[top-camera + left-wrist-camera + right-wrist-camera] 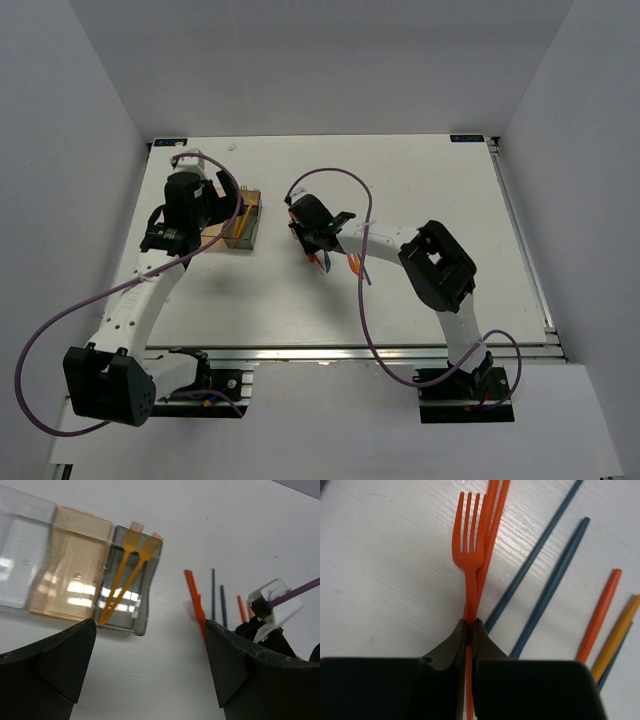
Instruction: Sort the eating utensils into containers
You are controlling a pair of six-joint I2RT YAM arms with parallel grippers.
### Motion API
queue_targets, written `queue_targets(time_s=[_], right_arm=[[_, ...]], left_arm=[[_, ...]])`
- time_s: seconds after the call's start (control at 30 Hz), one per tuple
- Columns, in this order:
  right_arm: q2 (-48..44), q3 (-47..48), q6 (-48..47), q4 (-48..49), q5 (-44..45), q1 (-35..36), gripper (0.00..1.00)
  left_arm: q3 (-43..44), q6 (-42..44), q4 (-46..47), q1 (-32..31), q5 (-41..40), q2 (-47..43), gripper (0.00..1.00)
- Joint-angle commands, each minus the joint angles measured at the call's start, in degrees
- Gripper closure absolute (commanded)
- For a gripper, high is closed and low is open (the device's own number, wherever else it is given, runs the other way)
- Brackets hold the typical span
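The three joined containers lie in a row in the left wrist view: clear (20, 550), tan-orange (70, 570), dark grey (131, 587). Two yellow-orange forks (127, 567) lie in the dark grey one. My left gripper (150, 650) is open and empty high above the containers (246, 222). My right gripper (469, 625) is shut on the handle of an orange fork (468, 545), which lies over another orange piece (494, 525). Beside them lie two dark blue sticks (535, 555), an orange stick (600, 615) and a yellow stick (617, 637).
The loose utensils (340, 263) lie mid-table just under my right gripper (316, 250). My left gripper (232, 203) hangs high above the containers. Purple cables loop over both arms. Grey walls stand on three sides of the white table (430, 190).
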Motion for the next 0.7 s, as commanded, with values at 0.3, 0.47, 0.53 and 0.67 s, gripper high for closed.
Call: queue_targets(time_s=[0.3,0.47,0.53,0.67], right_arm=[[-21.38,-10.62,6.33,7.65,-0.58,0.78,1.0],[-25.6,-11.16,6.86,8.1,-0.23,2.45,1.0],[-25.78,-10.28,6.59,6.53,0.47,2.98,1.0],[-26.57,-9.14,5.89,5.9,2.41,4.21,1.0]], left_arm=[[-13.43,-31.74,36.52,-1.03,27.88,1.21,0.02],[-12.65,-34.68,42.69,-5.59,28.23,6.66,0.04],[-12.21,-34.6,43.4,-6.82,27.97,7.37,0.06],[-9.32,-31.62,39.45,-7.88,27.53,9.83,0.15]])
